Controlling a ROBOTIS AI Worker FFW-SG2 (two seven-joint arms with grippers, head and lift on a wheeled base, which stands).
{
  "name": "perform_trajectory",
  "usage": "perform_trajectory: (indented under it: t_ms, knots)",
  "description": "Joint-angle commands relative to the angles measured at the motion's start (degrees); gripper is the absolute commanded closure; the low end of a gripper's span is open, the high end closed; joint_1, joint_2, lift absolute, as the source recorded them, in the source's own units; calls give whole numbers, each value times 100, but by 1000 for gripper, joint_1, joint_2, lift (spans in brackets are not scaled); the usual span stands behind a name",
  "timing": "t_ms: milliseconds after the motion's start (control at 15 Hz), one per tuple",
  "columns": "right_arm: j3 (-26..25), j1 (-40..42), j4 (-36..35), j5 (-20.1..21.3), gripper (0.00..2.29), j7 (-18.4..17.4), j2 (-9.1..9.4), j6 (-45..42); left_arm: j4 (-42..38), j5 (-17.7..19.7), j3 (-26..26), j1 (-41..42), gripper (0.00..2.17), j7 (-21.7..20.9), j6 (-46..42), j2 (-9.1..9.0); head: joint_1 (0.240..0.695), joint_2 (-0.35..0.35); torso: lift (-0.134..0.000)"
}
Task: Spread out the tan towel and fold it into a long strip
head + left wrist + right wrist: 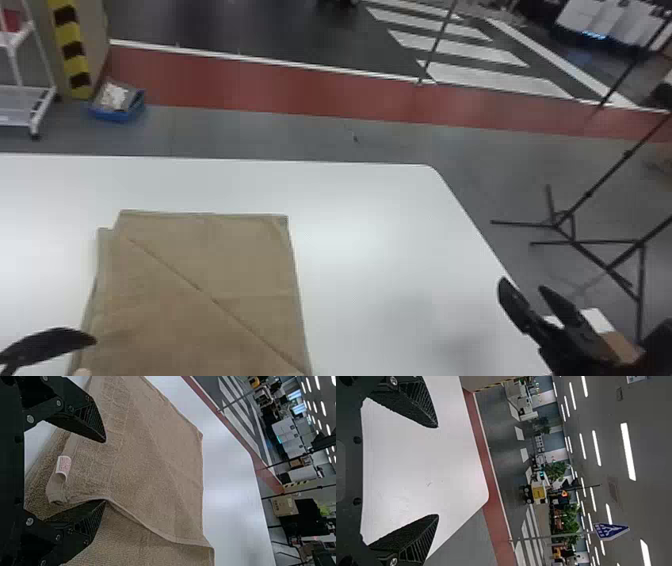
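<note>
Head view: tan towel (210,270) lay flat on the white table (365,210), left of centre, running out at the bottom edge. Layers sat slightly offset along its left side; a diagonal line crossed the top from far left to near right. Left gripper (47,345) was at the towel's left side, one finger in sight. Right gripper (522,286) was at the table's right edge, well apart from the towel, fingers spread, holding nothing. Blue bin (117,116) on the floor beyond the table, black stands (590,192) off to the right.

Left wrist view: left gripper (105,471) was set wide, not clamped. Towel corner with a small white label (63,466) sat between the fingers. The top layer's hem passed at one fingertip, with more towel below it.

Right wrist view: right gripper (438,471) gaped wide, nothing between the fingers, table surface behind. Blue sign (609,531) in the background.
</note>
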Motion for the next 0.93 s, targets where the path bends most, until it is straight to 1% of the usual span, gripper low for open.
perform_trajectory:
  t_ms: [0,133,200,267,333,400,533,600,667,800,867]
  knots:
    - [4,-1,9,-9,73,36,5,6,53,-14,-30,-30,424,-123,79,-7,695,-350,-118]
    - [-5,-10,17,-9,73,45,5,23,106,-67,-30,-65,954,-431,132,2,695,-350,-118]
    - [4,-19,35,0,73,45,5,23,115,-129,-30,-65,998,-545,132,11,695,-350,-118]
    - [4,-36,35,9,73,45,5,23,115,-181,-39,-65,1160,-651,202,19,695,-350,-118]
    - [13,-45,35,18,76,45,5,23,97,-199,-56,-83,1885,-651,519,19,695,-350,-118]
    - [39,-45,35,27,76,45,5,23,44,-216,-65,-92,2138,-651,853,28,695,-350,-118]
    - [162,-142,-9,114,76,45,5,164,-61,-392,-82,-92,2138,-782,870,63,695,-350,-118]
    - [259,-247,-53,211,76,45,5,410,-87,-383,-74,-92,2142,-800,870,63,695,-350,-118]
    - [434,-467,-132,440,76,45,5,797,-149,-383,-74,-83,2138,-800,870,63,695,-350,-118]
    - [1094,-1091,-299,1064,80,45,-9,1957,-307,-304,-47,-65,2142,-791,853,55,695,-350,-118]
    - [1392,-1442,-299,1275,83,19,-97,2467,-369,-278,-47,-56,2138,-791,853,46,695,-350,-118]
